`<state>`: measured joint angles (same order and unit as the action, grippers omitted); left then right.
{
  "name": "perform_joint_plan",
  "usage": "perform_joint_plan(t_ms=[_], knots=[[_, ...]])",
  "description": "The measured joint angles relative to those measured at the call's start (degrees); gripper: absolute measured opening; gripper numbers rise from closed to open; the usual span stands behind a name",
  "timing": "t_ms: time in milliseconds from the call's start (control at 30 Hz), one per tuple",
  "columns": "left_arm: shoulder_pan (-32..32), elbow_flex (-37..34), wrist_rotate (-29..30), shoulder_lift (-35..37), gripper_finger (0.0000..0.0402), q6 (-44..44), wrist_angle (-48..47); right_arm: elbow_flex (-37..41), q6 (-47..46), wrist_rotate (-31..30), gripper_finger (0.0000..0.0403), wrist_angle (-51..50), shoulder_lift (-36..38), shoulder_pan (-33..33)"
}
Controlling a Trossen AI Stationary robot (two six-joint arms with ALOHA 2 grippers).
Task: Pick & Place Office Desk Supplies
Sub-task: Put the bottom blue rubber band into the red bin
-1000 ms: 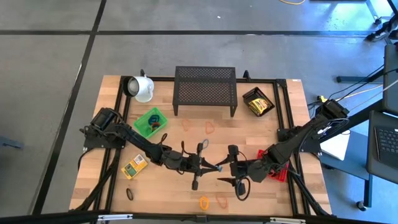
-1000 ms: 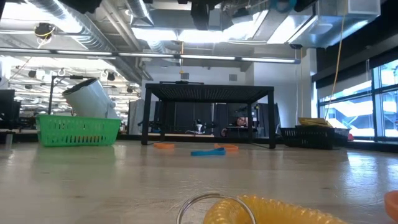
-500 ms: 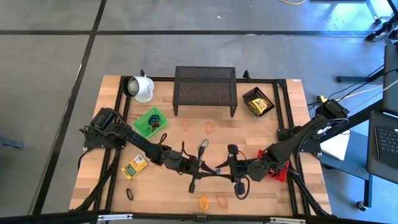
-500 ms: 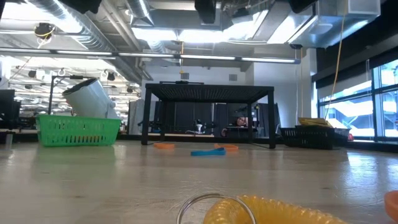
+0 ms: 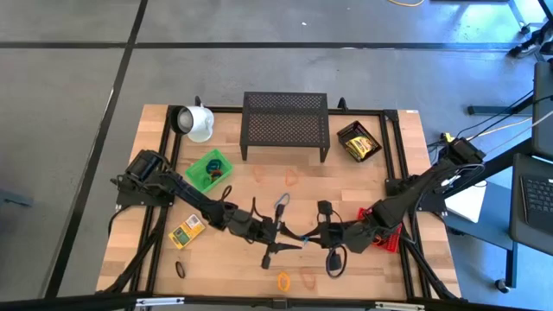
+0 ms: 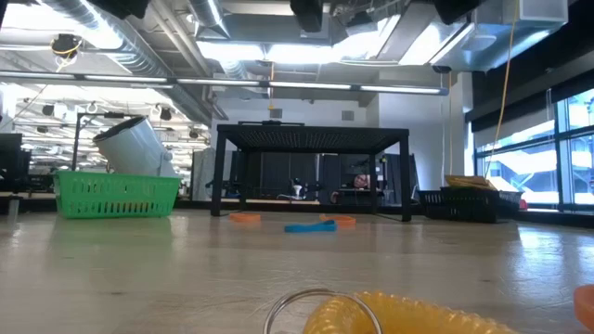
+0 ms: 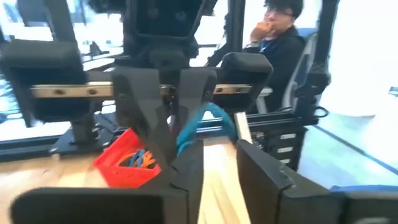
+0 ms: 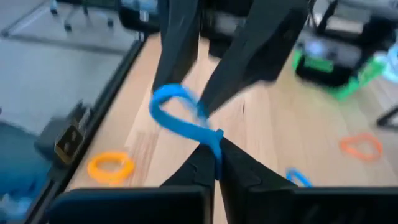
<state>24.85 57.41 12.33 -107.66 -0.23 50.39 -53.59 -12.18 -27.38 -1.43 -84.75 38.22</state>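
Blue loop (image 8: pixel 184 122) sits pinched in my right jaws (image 8: pixel 214 151), shut tight on one end. Its long axis runs straight across to my left jaws (image 5: pixel 278 240), parted partway, the other end lying between their fingers. We meet above the desk (image 5: pixel 363 186), mid-width, near its front edge. The red bin (image 5: pixel 390 237) lies close behind my right arm.

Two dark, jointed arms are showing matte black housings; the left tool (image 5: pixel 278 243) and right tool (image 5: pixel 313 239) are each carrying two flat, tapering black fingers (image 8: pixel 205 167). A black cable is looping beside the right arm.
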Motion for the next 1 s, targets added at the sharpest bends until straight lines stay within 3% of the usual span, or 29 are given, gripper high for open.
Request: perform_joint_plan(t_ms=[233, 433, 633, 767, 1000], knots=[[1.1, 0.0, 12.4, 0.0, 0.0141, 0.0, -5.2, -4.6, -15.0, -0.3, 0.0007, -21.9, 3.8, 2.0], [1.0, 0.0, 20.8, 0.0, 0.0157, -4.6, -16.7, -6.2, -32.7, 13.6, 0.0007, -40.2, 5.3, 4.4], [0.4, 0.0, 27.9, 0.0, 0.0158, -10.1, -25.3, -6.1, -50.6, 18.0, 0.0006, -56.0, 4.7, 8.3], [0.2, 0.0, 29.2, 0.0, 0.0159, -12.6, -27.8, -5.4, -60.6, 19.0, 0.0006, -62.2, 4.5, 10.7], [0.1, 0.0, 29.2, 0.0, 0.0159, -12.7, -28.4, 1.6, -74.3, 25.3, 0.0013, -62.5, 4.5, 12.6]])
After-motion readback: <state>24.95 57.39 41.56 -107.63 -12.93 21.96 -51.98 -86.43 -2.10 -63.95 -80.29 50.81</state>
